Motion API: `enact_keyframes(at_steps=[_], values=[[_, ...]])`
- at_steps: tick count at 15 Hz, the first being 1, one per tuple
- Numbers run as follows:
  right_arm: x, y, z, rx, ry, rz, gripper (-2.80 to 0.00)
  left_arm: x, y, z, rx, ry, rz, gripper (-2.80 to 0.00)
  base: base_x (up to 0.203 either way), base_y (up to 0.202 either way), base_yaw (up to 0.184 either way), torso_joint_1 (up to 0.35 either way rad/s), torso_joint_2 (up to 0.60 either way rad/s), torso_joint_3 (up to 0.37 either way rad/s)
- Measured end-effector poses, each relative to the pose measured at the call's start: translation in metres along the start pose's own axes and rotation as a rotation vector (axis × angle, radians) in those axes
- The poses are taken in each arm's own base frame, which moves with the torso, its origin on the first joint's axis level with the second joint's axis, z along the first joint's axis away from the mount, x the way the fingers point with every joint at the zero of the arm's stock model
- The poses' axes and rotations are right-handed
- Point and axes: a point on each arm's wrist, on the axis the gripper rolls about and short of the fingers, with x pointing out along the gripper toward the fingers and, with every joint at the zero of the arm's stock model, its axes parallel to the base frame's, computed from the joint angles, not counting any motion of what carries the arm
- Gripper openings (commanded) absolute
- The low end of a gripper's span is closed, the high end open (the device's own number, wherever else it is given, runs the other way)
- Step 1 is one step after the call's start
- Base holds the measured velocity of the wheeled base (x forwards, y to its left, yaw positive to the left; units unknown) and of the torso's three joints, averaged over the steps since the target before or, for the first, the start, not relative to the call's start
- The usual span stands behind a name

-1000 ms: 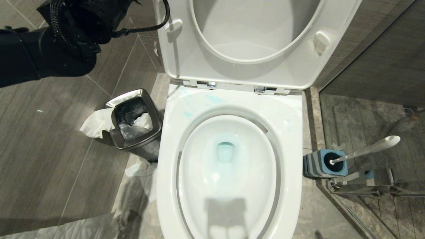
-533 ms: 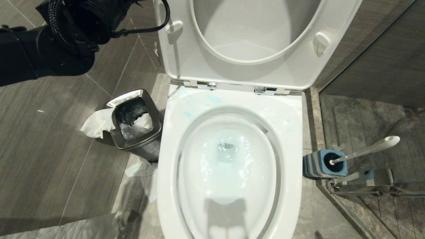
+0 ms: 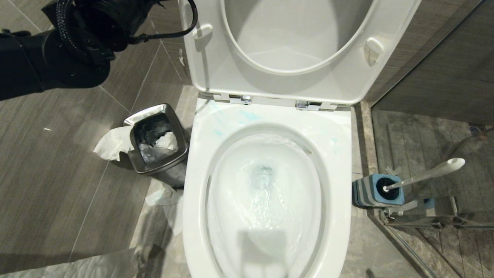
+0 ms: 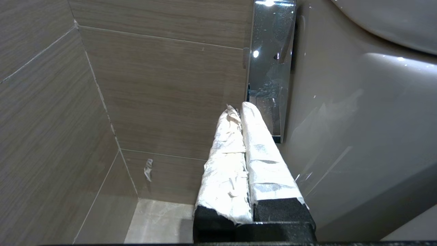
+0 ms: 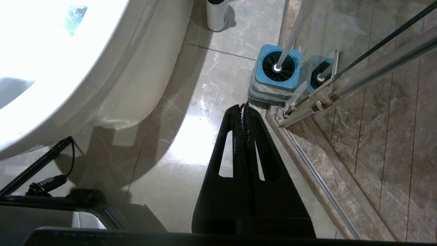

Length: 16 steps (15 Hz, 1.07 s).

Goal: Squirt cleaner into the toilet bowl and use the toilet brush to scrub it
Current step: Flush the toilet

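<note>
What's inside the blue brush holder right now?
The toilet brush stands in the blue holder: dark bristles fill the round opening, with the pale handle leaning out. The bottom of the holder is hidden beneath the bristles. Neither hand is touching it.

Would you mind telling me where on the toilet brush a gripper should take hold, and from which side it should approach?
Grip the toilet brush on its slim handle below the knob end, probably from above. The handle leans out of its holder toward the glass panel, away from the toilet bowl, leaving its upper length free. The right gripper, shut, is nearest.
</note>
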Motion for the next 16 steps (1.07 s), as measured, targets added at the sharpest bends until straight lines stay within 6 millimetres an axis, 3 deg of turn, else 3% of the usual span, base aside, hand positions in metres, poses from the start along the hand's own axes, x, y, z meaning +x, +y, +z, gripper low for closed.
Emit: enact_keyframes(at_steps=[8,16], values=[[0.000,0.000,0.000,0.000,0.000,0.000,-2.80,-0.005,0.002,0.015,0.013,-0.019,0.000,-2.80,0.000,0.000,0.000,0.000,0.00,0.000],[0.000,0.000,0.000,0.000,-0.001,0.000,-2.80,-0.025,0.012,0.068,0.013,-0.127,0.015,-2.80,0.000,0.000,0.000,0.000,0.00,0.000]])
